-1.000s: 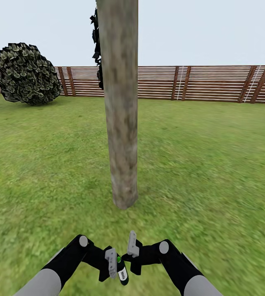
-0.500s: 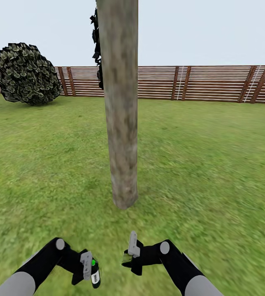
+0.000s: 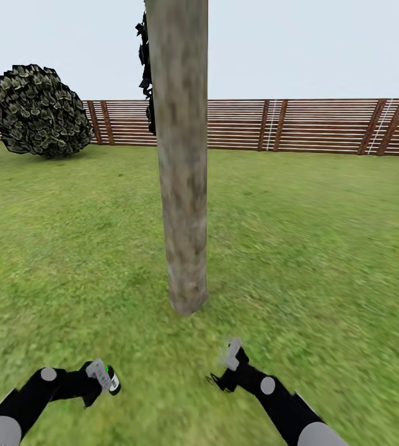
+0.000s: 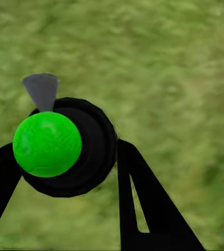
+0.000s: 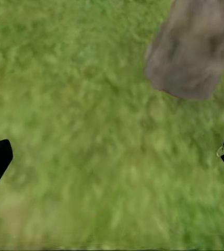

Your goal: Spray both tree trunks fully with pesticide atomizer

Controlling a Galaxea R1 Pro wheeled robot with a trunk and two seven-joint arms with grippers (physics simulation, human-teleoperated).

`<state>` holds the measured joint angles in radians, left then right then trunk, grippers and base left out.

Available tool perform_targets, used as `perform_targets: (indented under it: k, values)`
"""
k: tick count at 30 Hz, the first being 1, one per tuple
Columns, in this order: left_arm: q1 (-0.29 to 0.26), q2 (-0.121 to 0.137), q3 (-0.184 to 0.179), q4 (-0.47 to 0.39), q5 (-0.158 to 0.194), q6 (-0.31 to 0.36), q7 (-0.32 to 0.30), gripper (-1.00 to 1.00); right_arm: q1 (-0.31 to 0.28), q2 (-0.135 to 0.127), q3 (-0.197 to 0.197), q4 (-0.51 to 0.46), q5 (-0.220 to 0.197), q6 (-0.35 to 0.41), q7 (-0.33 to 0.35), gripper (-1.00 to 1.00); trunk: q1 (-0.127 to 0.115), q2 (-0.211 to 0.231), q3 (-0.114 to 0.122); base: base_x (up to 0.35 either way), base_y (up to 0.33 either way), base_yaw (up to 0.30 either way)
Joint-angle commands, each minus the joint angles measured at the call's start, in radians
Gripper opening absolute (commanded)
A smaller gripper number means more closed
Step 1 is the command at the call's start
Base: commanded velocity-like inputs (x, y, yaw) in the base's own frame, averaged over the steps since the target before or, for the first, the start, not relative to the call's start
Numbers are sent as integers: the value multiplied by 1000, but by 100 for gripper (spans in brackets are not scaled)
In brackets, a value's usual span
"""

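Observation:
A thick mottled beige-grey tree trunk (image 3: 182, 186) rises from the grass straight ahead, its crown out of view. Its base (image 5: 194, 49) also shows in the right wrist view. My left gripper (image 3: 102, 375) is low at the left, shut on the pesticide atomizer (image 3: 113, 383), a small dark bottle with a green spot. In the left wrist view the atomizer (image 4: 70, 149) is a black round body with a bright green cap and a grey nozzle, held between the black fingers (image 4: 143, 209). My right gripper (image 3: 230, 354) hangs open over grass (image 5: 91, 130), short of the trunk, holding nothing.
A brown slatted wooden fence (image 3: 311, 124) closes the lawn at the back. A round dark-leaved bush (image 3: 38, 111) stands at the far left by the fence. Black foliage (image 3: 144, 62) pokes out behind the trunk. Open lawn lies on both sides of the trunk.
My left arm has swung out to the left, carrying the atomizer away from the middle. My right gripper has moved up and to the right. The camera has stayed still.

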<state>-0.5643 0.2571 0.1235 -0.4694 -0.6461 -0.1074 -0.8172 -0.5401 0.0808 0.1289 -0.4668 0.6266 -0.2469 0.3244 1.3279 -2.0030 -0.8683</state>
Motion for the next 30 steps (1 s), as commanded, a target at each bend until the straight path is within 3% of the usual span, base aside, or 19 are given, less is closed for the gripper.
perform_targets:
  k: [1, 2, 4, 5, 7, 8, 9, 11, 15, 19, 24, 30]
  values:
    - [0, -8, 37, 22, 13, -2, 42, -100, 0, -2, -13, 49, -36, -1, -82, 100, 0, 0, 0, 0, 0, 0]
    - [0, -18, 87, 59, 33, -6, 106, -100, 0, -5, -27, 121, -80, -3, -196, 100, 0, 0, 0, 0, 0, 0]
    - [0, -28, 152, 130, 69, -10, 220, -100, 0, -10, -37, 205, -126, -14, -369, 100, 0, 0, 0, 0, 0, 0]
    - [0, -33, 170, 156, 84, -11, 267, -100, 0, -12, -39, 222, -136, -21, -425, 100, 0, 0, 0, 0, 0, 0]
    - [0, -50, 195, 200, 127, -13, 378, -100, 2, -15, -41, 245, -160, -35, -514, 100, 0, 0, 0, 0, 0, 0]
    - [0, -80, 206, 229, 166, -16, 479, -100, 13, -17, -42, 264, -212, -52, -562, 100, 0, 0, 0, 0, 0, 0]
    - [1, -99, 209, 238, 176, -17, 520, -100, 19, -17, -42, 274, -247, -67, -575, 100, 0, 0, 0, 0, 0, 0]
    - [1, -151, 209, 250, 188, -17, 603, -100, 39, -30, -43, 292, -370, -154, -591, 100, 0, 0, 0, 0, 0, 0]
    - [0, -179, 210, 250, 195, -14, 645, -100, 52, -111, -40, 296, -515, -227, -589, 100, 0, 0, 0, 0, 0, 0]
    - [1, -183, 211, 254, 197, -14, 650, -100, 53, -126, -39, 295, -534, -236, -589, 100, 0, 0, 0, 0, 0, 0]
    - [2, -193, 207, 260, 196, 3, 639, -100, 54, -124, -37, 302, -537, -238, -591, 100, 0, 0, 0, 0, 0, 0]
    - [0, -200, 209, 228, 196, 200, 647, -100, 57, -123, -38, 339, -539, -238, -594, 100, 0, 0, 0, 177, -24, -164]
